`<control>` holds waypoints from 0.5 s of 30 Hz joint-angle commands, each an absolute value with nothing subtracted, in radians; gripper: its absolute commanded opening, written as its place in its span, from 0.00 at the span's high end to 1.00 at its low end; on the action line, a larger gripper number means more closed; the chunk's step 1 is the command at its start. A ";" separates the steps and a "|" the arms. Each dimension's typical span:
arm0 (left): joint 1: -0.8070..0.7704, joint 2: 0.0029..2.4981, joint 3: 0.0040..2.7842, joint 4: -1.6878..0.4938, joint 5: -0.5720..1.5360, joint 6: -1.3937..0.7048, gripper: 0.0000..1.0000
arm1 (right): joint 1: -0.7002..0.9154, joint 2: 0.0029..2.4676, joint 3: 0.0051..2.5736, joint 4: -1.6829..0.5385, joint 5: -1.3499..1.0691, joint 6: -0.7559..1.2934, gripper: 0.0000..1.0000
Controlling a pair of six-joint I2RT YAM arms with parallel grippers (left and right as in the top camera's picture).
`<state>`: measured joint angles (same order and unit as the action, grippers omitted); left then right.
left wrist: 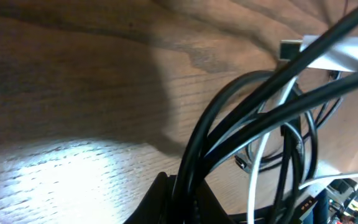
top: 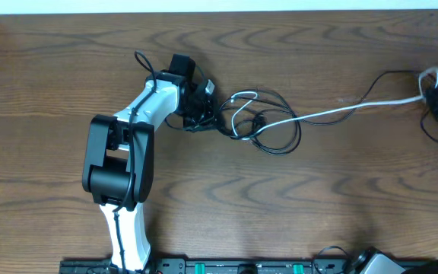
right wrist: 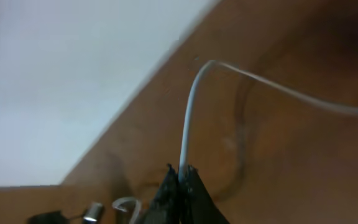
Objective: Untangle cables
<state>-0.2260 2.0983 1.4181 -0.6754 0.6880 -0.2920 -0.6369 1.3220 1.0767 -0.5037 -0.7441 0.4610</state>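
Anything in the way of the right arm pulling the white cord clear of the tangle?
Yes. The white cord, pinched in the right gripper, loops through the black cords beside the left gripper, which is shut on them. Those black loops cross it in the tangle; nothing else visible blocks it.

No lettering, label, brand or number could be read in any view; the white plug end [left wrist: 353, 55] showed a plain face in the left wrist view; the dark strip along the table's near edge [top: 226, 267] carried small green patches overhead — too small to tell whether they held writing.
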 commanded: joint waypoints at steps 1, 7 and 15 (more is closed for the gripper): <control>-0.221 2.111 1.417 -0.680 0.657 -0.290 0.92 | -0.614 1.323 1.084 -0.584 -0.578 0.389 0.99; -0.221 2.111 1.417 -0.680 0.657 -0.290 0.92 | -0.517 1.334 1.084 -0.693 -0.398 0.350 0.73; -0.221 2.111 1.417 -0.680 0.657 -0.290 0.92 | -0.358 1.335 1.084 -0.696 -0.290 0.294 0.18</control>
<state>-0.2260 2.0983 1.4178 -0.6762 0.6731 -0.2920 -0.4072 1.3289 1.0767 -0.6956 -0.3565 0.3470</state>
